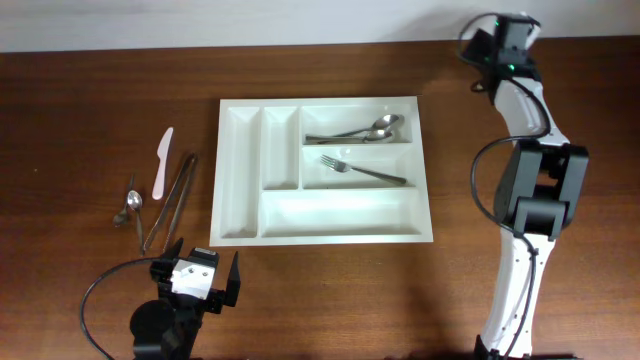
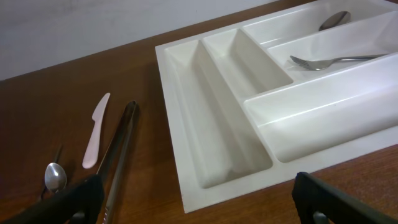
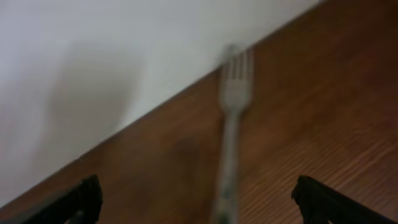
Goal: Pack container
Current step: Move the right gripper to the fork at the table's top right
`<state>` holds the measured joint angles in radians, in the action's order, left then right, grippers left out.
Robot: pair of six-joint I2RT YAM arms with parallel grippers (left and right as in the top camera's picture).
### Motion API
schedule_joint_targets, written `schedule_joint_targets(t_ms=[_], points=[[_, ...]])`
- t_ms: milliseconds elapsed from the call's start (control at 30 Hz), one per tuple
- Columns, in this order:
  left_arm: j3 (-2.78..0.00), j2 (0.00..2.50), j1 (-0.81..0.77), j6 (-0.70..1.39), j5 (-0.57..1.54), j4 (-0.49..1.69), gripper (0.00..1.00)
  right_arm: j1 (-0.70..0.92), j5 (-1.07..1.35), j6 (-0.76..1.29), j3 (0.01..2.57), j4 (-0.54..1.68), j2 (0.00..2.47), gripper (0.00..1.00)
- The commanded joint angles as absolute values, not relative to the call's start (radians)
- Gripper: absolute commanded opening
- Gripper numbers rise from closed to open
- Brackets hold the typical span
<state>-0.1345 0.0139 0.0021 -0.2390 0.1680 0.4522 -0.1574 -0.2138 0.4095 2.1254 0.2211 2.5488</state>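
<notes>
Legend: your left end effector [image 1: 198, 262], released, sits near the tray [image 1: 240, 170]; your right end effector [image 3: 196, 190], released, faces a blurred fork [image 3: 235, 93].

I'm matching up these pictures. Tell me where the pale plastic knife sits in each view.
Overhead: the knife lies at the left, above middle height.
Left wrist: the knife is left of centre.
Right wrist: not in it.
Shared landmark: the tongs, just right of it in both.
</notes>
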Motion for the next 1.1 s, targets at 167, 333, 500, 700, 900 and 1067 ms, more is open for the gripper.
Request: schedule_joint_targets(t_ms=[167, 333, 500, 700, 900, 1067], points=[[-0.13, 0.008, 0.004, -0.225, 0.179, 0.449, 0.99, -0.194, -0.3, 0.424, 2.137, 0.115, 2.618, 0.99], [-0.13, 0.008, 0.004, -0.225, 0.178, 0.449, 0.99, -0.199, -0.298, 0.425, 2.137, 0.104, 2.658, 0.99], [-0.13, 0.008, 0.004, -0.225, 0.179, 0.449, 0.99, -0.199, -0.272, 0.428, 2.137, 0.09, 2.701, 0.99], [-0.13, 0.008, 0.004, -0.225, 0.178, 0.449, 0.99, -0.197, -0.208, 0.428, 2.137, 0.085, 2.724, 0.89], [-0.13, 0.008, 0.004, -0.225, 0.178, 0.449, 0.99, -0.197, -0.108, 0.525, 2.137, 0.086, 2.724, 0.99], [-0.13, 0.008, 0.004, -0.225, 0.179, 0.449, 0.99, -0.197, -0.104, 0.578, 2.137, 0.08, 2.724, 0.8]])
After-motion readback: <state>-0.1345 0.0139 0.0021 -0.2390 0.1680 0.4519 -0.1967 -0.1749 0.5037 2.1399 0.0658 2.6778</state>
